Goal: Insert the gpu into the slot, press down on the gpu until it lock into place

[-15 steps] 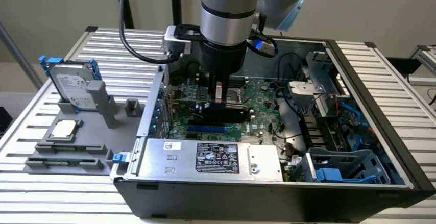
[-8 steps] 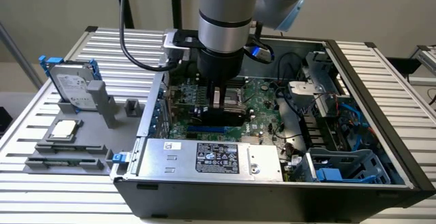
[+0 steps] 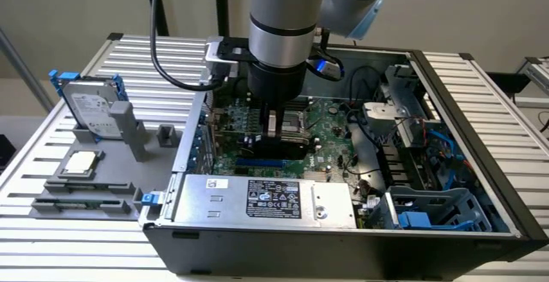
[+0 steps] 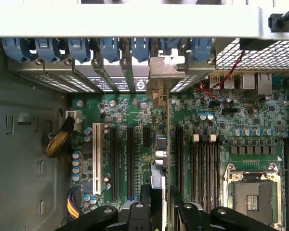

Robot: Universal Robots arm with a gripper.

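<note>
Inside case (image 3: 343, 246) | jaws clenched on upright gpu (image 3: 290, 147) | lower edge near slot (image 3: 257, 164), contact unclear

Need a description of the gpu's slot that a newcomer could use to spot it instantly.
In the open computer case on the slatted table, find the green motherboard. Between the silver power supply and the black-faced gpu lies the slot: a long narrow strip, the board's only bright-blue one; neighbouring slots are black or white.
</note>
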